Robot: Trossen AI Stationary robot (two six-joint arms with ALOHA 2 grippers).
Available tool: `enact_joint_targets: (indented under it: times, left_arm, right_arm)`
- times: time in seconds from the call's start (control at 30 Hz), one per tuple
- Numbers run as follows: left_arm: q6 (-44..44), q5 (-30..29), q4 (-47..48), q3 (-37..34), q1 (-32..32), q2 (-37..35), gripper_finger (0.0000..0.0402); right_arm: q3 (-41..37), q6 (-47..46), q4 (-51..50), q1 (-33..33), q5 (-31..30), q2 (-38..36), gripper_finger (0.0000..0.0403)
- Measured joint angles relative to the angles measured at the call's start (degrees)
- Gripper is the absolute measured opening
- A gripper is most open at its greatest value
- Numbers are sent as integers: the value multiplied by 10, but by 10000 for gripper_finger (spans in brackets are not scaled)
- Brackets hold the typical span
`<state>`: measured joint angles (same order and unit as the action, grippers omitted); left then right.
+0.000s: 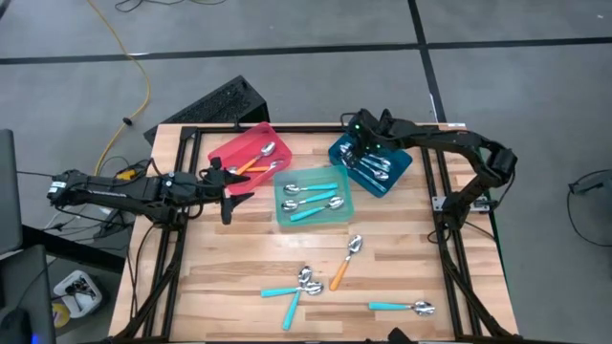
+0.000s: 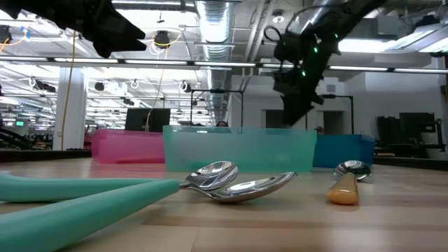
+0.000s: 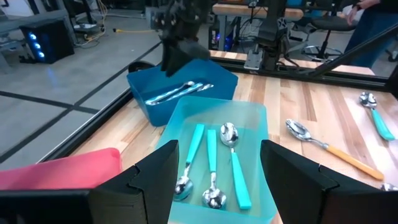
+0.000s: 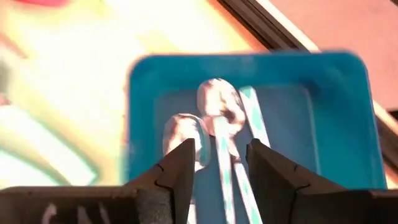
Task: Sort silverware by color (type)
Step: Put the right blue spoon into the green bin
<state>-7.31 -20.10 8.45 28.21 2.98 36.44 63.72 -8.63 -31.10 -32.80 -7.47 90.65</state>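
The right gripper [image 1: 366,145] hangs over the blue tray [image 1: 402,172], its fingers parted with nothing between them; the pale-handled spoons [image 4: 219,130] lie directly beneath it in that tray, long axes roughly in line with its reach. The left gripper [image 1: 229,183] waits spread wide and empty beside the red tray [image 1: 222,150]. The loose spoons [image 1: 308,281] lie on the worktop well apart from both grippers, toward its near edge; the orange-handled spoon [image 1: 344,264] there looks slightly nearer the right arm.
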Motion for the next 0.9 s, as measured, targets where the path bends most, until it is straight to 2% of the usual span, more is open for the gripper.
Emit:
enact_joint_targets:
  times: [0.23, 0.43, 0.57, 0.73, 0.9]
  left_arm:
    - [6, 9, -4, 0, 0, -14, 214]
    - [6, 37, -8, 0, 0, -60, 214]
    - [5, 51, 0, 0, 0, -92, 214]
    - [6, 64, 5, 0, 0, -127, 214]
    - [5, 64, 22, 0, 0, -144, 214]
  right_arm:
    - [120, 30, -104, 54, 2, 0, 162]
    - [240, 51, -199, 107, 1, 0, 162]
    - [298, 84, -256, 153, 1, -25, 162]
    - [302, 111, -297, 212, 1, -116, 162]
    - [267, -2, -323, 268, -5, -232, 162]
